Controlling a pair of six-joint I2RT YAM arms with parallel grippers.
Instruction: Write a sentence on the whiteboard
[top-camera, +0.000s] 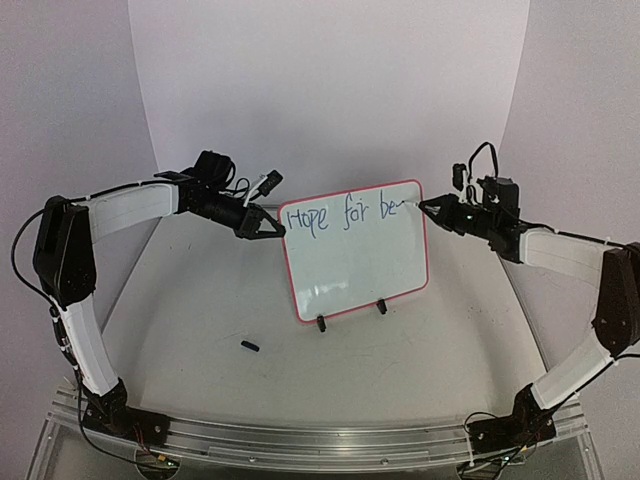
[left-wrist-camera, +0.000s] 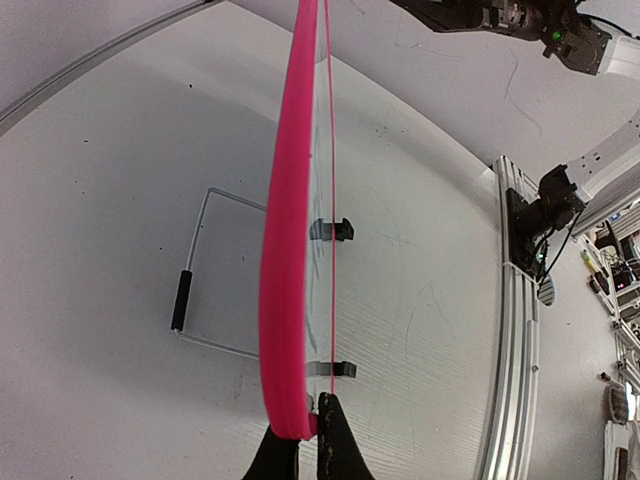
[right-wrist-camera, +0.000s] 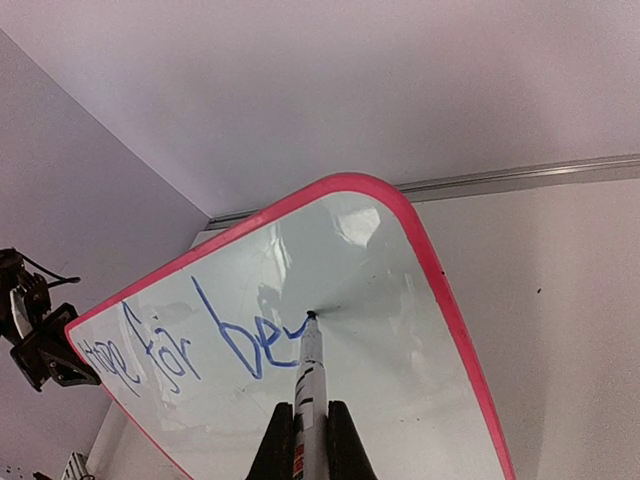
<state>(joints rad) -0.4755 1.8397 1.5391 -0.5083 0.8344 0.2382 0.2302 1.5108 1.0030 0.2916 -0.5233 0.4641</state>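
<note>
With left hand (top-camera: 268, 224) closed, pinching the upper left corner of the red-pink-framed white rectangular whiteboard (top-camera: 355, 268) standing upright on the pale counter (top-camera: 200, 320). With right hand (right-wrist-camera: 310, 425) clamped around a slim white marker (right-wrist-camera: 308, 365), pressing its tip against the board after the blue handwritten words (top-camera: 340, 215) "Hope for be".

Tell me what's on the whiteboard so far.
The sentence reads "Hope for be" along the whiteboard's top; below is blank. The marker in the right gripper touches just after "be", covering any stroke under its tip.
</note>
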